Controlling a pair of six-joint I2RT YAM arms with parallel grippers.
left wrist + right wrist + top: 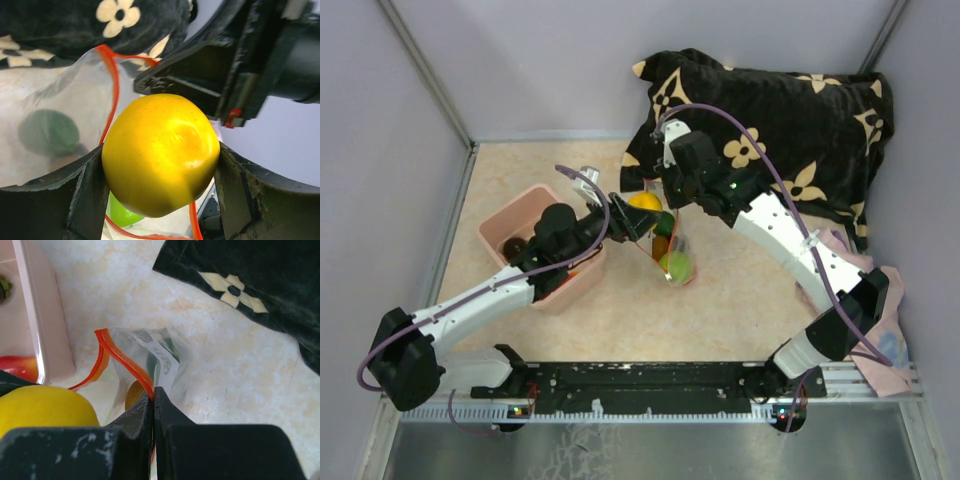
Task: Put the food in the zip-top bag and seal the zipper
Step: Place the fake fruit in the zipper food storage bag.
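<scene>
Left gripper (160,167) clamped from both sides on a yellow fruit (160,150), right gripper (153,396) pinched tight on the rim of the zip-top bag (65,107), mouth gaping just behind the fruit, dark green piece (49,132) and light green piece (120,212) inside, red-orange zipper (125,362) looping round the opening.

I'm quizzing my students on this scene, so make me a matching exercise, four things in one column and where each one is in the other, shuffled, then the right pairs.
1 yellow fruit
2 light green fruit
3 zipper
4 dark brown fruit

A in the pink bin
B pinched by the right gripper
C between the fingers of the left gripper
D inside the zip-top bag

Pairs: 1-C, 2-D, 3-B, 4-A
</scene>
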